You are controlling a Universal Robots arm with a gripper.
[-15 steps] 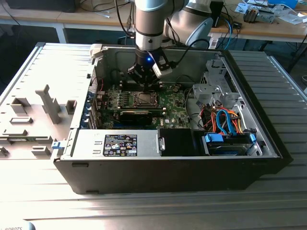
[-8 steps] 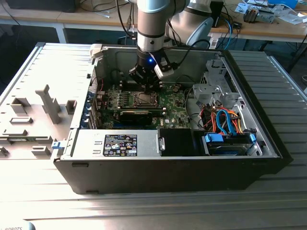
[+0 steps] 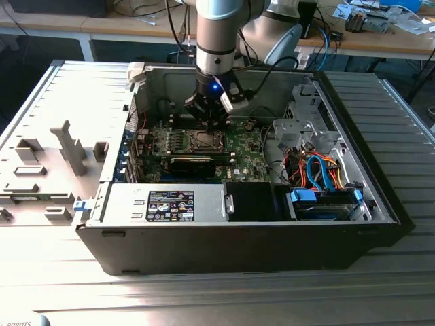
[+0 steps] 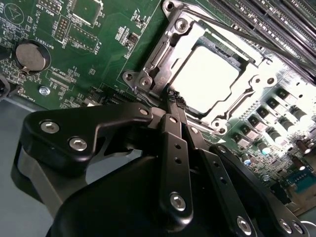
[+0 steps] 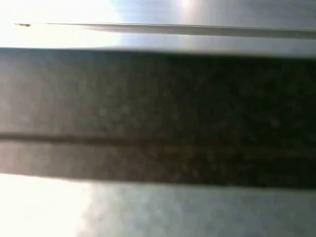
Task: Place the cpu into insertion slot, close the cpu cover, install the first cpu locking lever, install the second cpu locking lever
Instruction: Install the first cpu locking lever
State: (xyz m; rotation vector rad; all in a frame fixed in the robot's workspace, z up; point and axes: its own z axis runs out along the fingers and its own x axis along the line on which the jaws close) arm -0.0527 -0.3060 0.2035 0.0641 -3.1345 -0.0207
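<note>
The arm comes down from above into an open computer case (image 3: pixel 380 204) that lies on its side on a ribbed metal table (image 3: pixel 204 292). In the exterior view the gripper (image 3: pixel 207 117) hangs over the far edge of the processor socket, in the middle of the green motherboard (image 3: pixel 245 142). In the second wrist view the gripper (image 4: pixel 174 98) has its two black fingers (image 4: pixel 170 123) pressed together, with no gap between the tips and nothing visible between them; the tips are over one side of the socket frame, between two corners, but I cannot tell if they touch the metal. The cpu (image 4: pixel 210 79) sits inside the insertion slot (image 4: pixel 228 49), its flat top very bright from the light. The cpu cover (image 4: pixel 247 89) lies flat around the chip, so the chip shows through its window. A thin metal lever (image 4: pixel 237 37) runs along one side of the socket, near the long black memory slots (image 4: pixel 276 19). A round coin battery (image 4: pixel 32 55) is on the board, well apart from the socket. In the exterior view a black card (image 3: pixel 200 161) stands near the socket, and blue and orange cables (image 3: pixel 319 173) are at the exterior view's right.
</note>
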